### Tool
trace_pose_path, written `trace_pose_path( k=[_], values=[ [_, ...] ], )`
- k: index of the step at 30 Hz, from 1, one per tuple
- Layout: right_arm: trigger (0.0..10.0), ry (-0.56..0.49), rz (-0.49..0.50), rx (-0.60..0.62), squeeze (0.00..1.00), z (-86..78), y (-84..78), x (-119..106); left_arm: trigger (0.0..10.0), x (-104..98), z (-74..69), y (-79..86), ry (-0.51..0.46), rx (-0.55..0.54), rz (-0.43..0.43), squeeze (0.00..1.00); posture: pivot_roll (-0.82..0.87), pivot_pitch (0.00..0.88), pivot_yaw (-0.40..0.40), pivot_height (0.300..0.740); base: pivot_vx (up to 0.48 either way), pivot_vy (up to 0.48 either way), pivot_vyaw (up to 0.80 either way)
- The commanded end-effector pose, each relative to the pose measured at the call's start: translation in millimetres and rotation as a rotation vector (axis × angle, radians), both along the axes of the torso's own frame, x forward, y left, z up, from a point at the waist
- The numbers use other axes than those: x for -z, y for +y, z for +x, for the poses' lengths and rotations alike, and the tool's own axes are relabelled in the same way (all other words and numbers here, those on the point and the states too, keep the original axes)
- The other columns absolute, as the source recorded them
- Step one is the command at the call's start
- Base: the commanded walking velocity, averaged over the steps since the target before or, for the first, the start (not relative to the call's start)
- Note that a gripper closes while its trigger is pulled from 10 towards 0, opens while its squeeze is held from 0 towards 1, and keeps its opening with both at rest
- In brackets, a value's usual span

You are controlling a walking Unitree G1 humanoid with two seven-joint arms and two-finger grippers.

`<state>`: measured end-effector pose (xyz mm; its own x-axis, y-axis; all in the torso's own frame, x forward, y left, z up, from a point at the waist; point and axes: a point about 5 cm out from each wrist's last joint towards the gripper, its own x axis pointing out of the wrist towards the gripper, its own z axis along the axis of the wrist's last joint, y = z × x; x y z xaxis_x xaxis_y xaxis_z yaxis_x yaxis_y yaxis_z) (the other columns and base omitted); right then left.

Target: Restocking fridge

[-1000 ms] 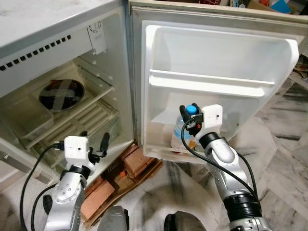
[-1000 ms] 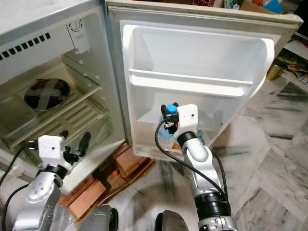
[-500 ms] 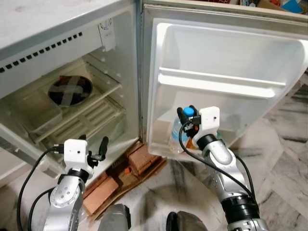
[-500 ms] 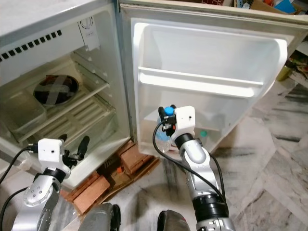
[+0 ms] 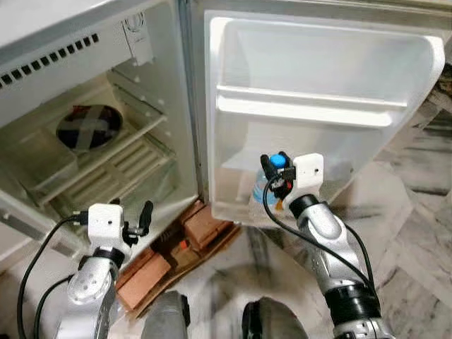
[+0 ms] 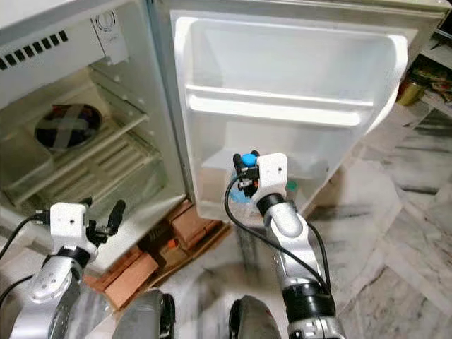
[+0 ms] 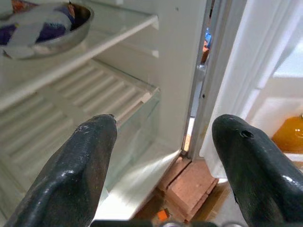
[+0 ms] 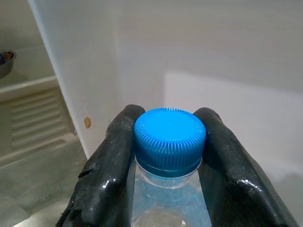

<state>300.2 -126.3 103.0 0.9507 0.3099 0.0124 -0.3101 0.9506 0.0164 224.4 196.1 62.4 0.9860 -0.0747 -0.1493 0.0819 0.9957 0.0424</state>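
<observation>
A clear water bottle (image 5: 261, 192) with a blue cap (image 8: 169, 141) is upright at the lower shelf of the open fridge door (image 5: 318, 63). My right gripper (image 5: 277, 165) is shut on the bottle's neck just under the cap, one black finger (image 8: 111, 165) on each side. The bottle's base is hidden behind the shelf's front wall, so I cannot tell if it rests there. My left gripper (image 6: 101, 209) hangs low in front of the open fridge body, open and holding nothing, its fingertips (image 7: 94, 142) wide apart.
A metal bowl (image 5: 89, 127) with crossed tape sits on the fridge's upper shelf. An orange item (image 7: 289, 135) and a green-capped one (image 6: 290, 186) stand in the door's lower shelf. Bricks (image 5: 203, 226) and cardboard lie under the fridge. Marble floor extends to the right.
The camera has moved only slightly. The right gripper still holds the bottle at the door's lower shelf, and the left gripper stays low and open.
</observation>
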Motion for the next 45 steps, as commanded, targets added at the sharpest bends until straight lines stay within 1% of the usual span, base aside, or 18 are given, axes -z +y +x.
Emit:
trace_pose_path(
  k=[1, 6, 9, 39, 41, 45],
  values=[
    [10.0, -0.016, -0.003, -0.007, 0.0, 1.3, 0.9, -2, 10.0, 0, -1.9, 0.1, 0.01, 0.005, -0.002, 0.0, 0.13, 0.171, -0.033, 0.666, 0.0, 0.0, 0.0],
    [10.0, -0.019, -0.003, -0.01, 0.0, 2.4, 0.4, -3, 10.0, 0, -0.8, 1.9, 0.004, -0.006, -0.003, 0.0, 0.13, 0.171, -0.032, 0.666, 0.0, 0.0, 0.0],
    [10.0, -0.02, -0.004, -0.01, 0.0, 3.2, 0.4, -3, 10.0, 0, 0.0, 5.0, 0.003, -0.01, 0.013, 0.0, 0.13, 0.175, -0.034, 0.666, 0.0, 0.0, 0.0],
    [10.0, -0.021, -0.004, -0.011, 0.0, 3.5, 0.5, -3, 10.0, 0, 0.2, 5.6, 0.003, -0.009, 0.015, 0.0, 0.13, 0.175, -0.034, 0.666, 0.0, 0.0, 0.0],
    [10.0, -0.06, -0.021, -0.082, 0.0, 3.6, 14.3, -7, 10.0, -2, 6.0, 2.8, -0.018, -0.013, 0.0, 0.0, 0.12, 0.182, -0.027, 0.666, 0.311, 0.0, 0.0],
    [10.0, -0.067, -0.024, -0.089, 0.0, 4.0, 15.7, -8, 10.0, -2, 7.0, 1.0, -0.022, -0.007, -0.001, 0.0, 0.12, 0.18, -0.027, 0.666, 0.337, 0.0, 0.0]
  ],
)
